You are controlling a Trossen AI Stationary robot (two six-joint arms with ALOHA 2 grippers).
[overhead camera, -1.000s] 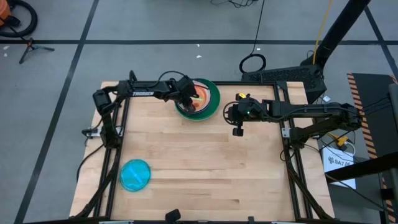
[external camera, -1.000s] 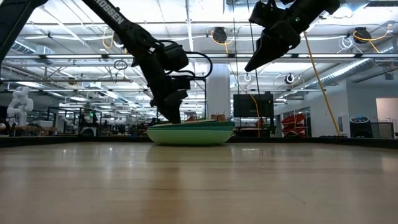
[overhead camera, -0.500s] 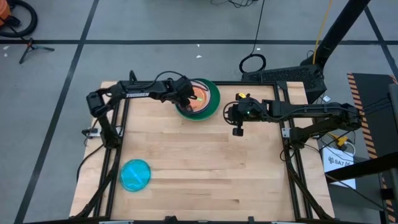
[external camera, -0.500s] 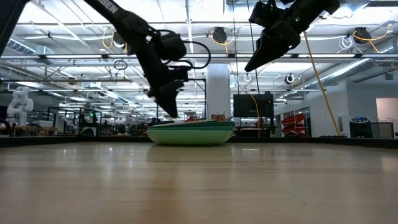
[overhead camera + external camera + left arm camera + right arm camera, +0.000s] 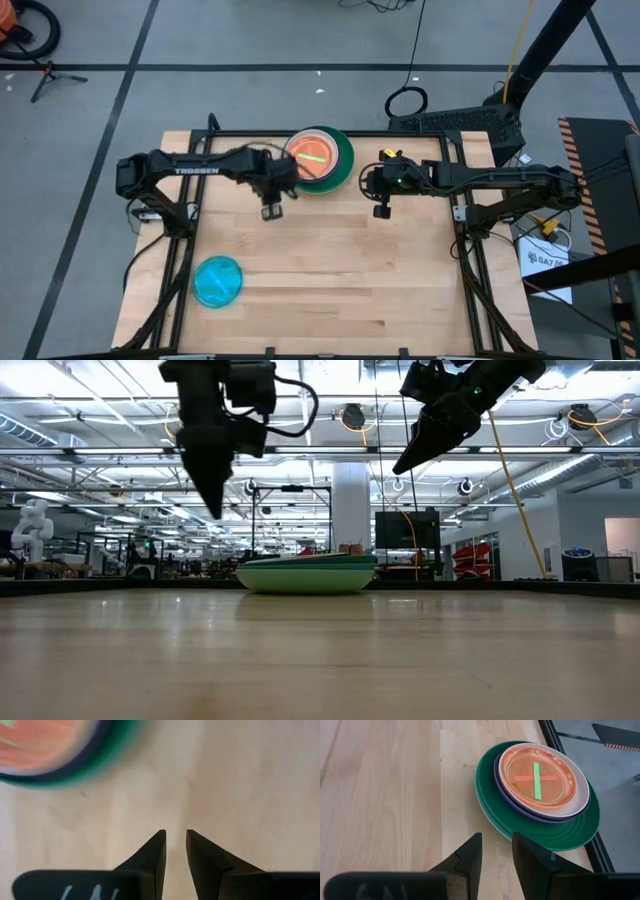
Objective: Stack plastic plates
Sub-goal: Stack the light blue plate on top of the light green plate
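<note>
The stack of plates is sitting at the far edge of the tabletop, about midway between the two arms. An orange plate is lying on top, marked with a green and orange cross; under it a white plate is showing as a pale rim, then a purple plate, then the wide dark green plate at the bottom, with a lighter green edge peeking out below it in the right wrist view. In the low view the stack is reading as a shallow green mound on the far side of the tabletop.

A blue plate is lying alone near the front left corner, well apart from the stack.

The left gripper is hanging above bare wood just beside the stack, on its left and nearer side. Its fingers are standing a narrow gap apart, pointing down and holding nothing; the left wrist view is showing only tabletop between them, with the stack's rim at the corner.

The right gripper is hovering to the right of the stack, raised clear of the tabletop. Its fingers are likewise slightly parted and empty, with the stack lying ahead of them.
</note>
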